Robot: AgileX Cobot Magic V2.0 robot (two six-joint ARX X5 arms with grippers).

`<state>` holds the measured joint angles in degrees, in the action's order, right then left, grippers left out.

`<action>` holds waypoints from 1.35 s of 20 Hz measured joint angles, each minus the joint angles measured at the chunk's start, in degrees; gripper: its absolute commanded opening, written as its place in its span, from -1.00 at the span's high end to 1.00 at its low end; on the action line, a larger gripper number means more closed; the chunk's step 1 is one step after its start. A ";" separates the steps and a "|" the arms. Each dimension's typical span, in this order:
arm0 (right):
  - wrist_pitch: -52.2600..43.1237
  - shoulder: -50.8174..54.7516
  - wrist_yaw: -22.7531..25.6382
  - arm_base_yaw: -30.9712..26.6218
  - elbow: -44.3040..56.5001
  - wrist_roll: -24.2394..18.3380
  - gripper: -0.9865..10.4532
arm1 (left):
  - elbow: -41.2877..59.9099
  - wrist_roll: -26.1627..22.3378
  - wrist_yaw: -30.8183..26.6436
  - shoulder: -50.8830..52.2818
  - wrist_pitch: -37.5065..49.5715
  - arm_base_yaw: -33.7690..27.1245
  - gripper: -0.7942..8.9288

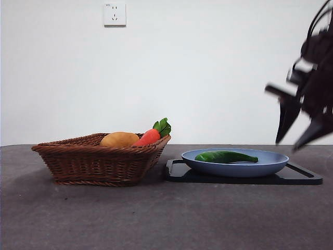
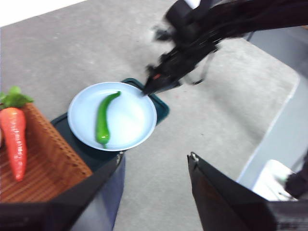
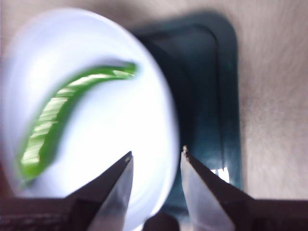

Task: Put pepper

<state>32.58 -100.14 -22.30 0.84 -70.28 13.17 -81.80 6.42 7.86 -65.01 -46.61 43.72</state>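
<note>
The green pepper [image 1: 226, 156] lies on the blue plate [image 1: 270, 162], which sits on a black tray [image 1: 307, 177]. It also shows in the left wrist view [image 2: 103, 120] and, blurred, in the right wrist view [image 3: 62, 115]. My right gripper [image 1: 300, 133] is open and empty, up in the air above the plate's right rim; it shows in its own view [image 3: 156, 156] and in the left wrist view [image 2: 147, 89]. My left gripper [image 2: 154, 161] is open and empty, high above the table, away from the plate.
A wicker basket [image 1: 99, 159] stands left of the tray, holding an orange carrot [image 1: 150, 136] with green leaves and a yellow-brown potato [image 1: 119, 139]. A wall socket [image 1: 115, 14] is on the back wall. The table's edge [image 2: 274, 130] shows in the left wrist view.
</note>
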 measured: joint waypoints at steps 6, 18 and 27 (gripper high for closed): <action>14.60 20.37 0.02 2.36 -0.22 -5.81 0.51 | 0.00 -1.92 -4.72 0.00 -2.27 0.00 0.36; 41.29 49.05 -0.02 18.49 -0.22 -10.05 0.80 | 0.00 -4.35 -4.74 0.00 -5.92 0.00 0.71; 43.28 49.88 -0.02 18.71 -0.22 -12.98 0.81 | 0.00 -4.37 -4.74 0.00 -6.47 0.00 0.82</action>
<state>75.85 -50.26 -22.33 19.55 -70.50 0.19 -81.80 2.04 3.11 -65.01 -53.08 43.72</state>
